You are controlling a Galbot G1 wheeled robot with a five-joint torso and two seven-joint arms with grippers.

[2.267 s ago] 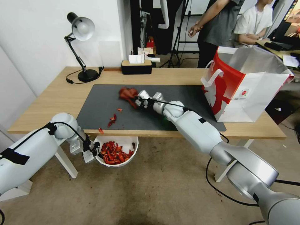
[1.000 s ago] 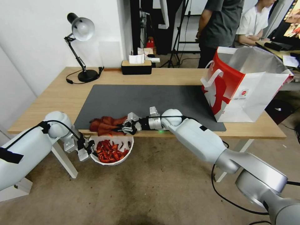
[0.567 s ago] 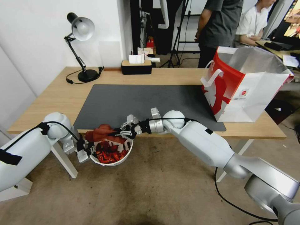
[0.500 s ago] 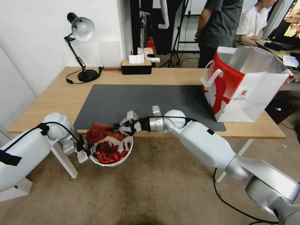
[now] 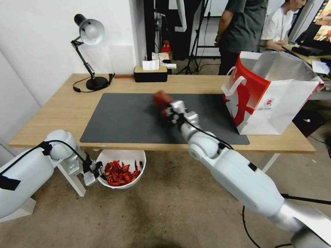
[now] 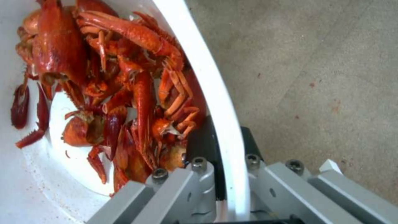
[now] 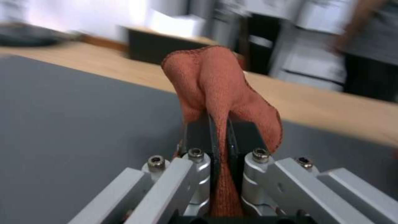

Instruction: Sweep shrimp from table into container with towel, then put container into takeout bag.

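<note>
Your right gripper [image 5: 169, 109] hangs over the large dark grey rectangular mat [image 5: 120, 117] on the light wooden tabletop [image 5: 62, 103], near the mat's middle; its fingers [image 7: 199, 137] are pressed together on the small rust-red soft towel [image 7: 215, 84], a fold of cloth pinched between the pads and the rest bunched up beyond the tips; in the head view the towel [image 5: 161, 98] sits on the far side of the fingers, lifted off the mat. Your left gripper [image 5: 93, 170] is below the tabletop's near edge, its fingers [image 6: 199, 174] clamped on the rim of the round white deep container [image 5: 135, 157], one finger inside the wall and one outside; the container [image 6: 215, 93] holds the pile of bright red-orange shrimp [image 5: 119, 172], heaped against the gripped side [image 6: 124, 93]. The boxy red and white paper takeout bag [image 5: 272, 103] stands open on the tabletop's right end, well apart from both grippers.
</note>
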